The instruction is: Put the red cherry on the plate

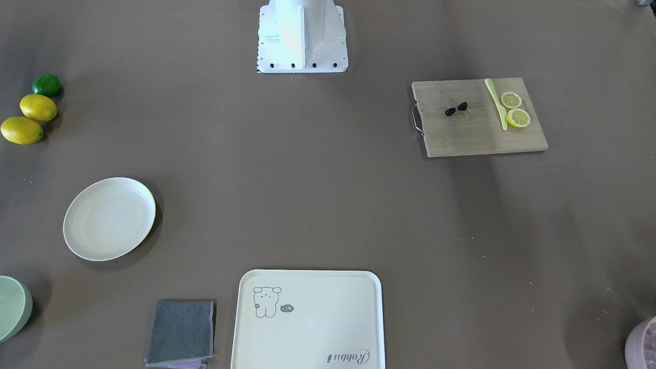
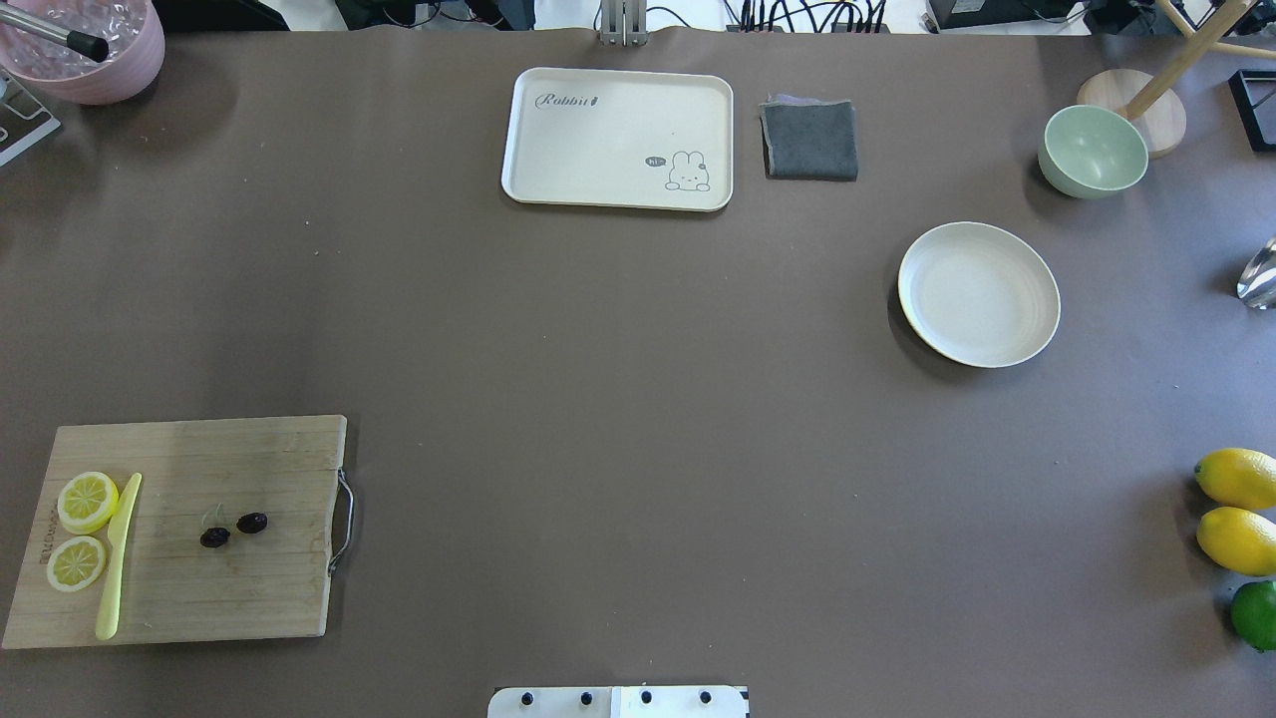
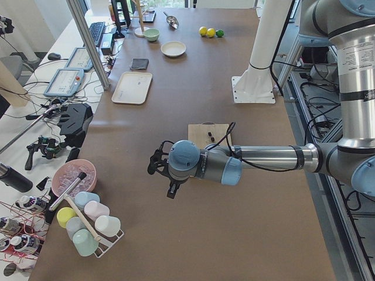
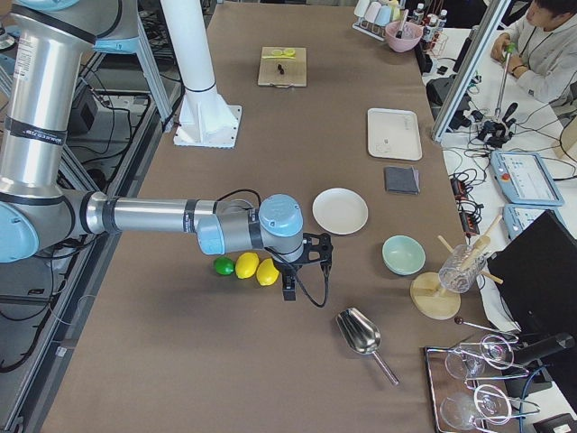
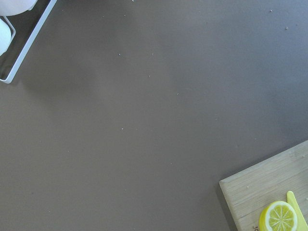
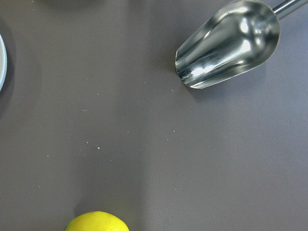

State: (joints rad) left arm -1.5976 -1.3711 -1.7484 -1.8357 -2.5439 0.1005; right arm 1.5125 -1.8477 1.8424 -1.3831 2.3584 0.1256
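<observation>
The red cherry (image 2: 232, 530), a pair of tiny dark fruits on thin green stems, lies mid-board on the wooden cutting board (image 2: 199, 598) at the robot's near left, also seen in the front view as cherry (image 1: 456, 109). The round cream plate (image 2: 979, 294) stands bare on the right half of the table, plate (image 1: 109, 219). My left gripper (image 3: 163, 174) hovers over bare table beyond the board's left end, far from the cherry; it is open. My right gripper (image 4: 309, 266) hangs beside the lemons, short of the plate (image 4: 340, 210); it is open too.
On the board lie two lemon slices (image 2: 88, 501) and a yellow-green knife (image 2: 118, 558). A cream tray (image 2: 618, 90), grey cloth (image 2: 809, 140), green bowl (image 2: 1093, 150), metal scoop (image 6: 226, 45), two lemons (image 2: 1236, 479), a lime (image 2: 1256, 613) and a pink bowl (image 2: 95, 55) ring the table.
</observation>
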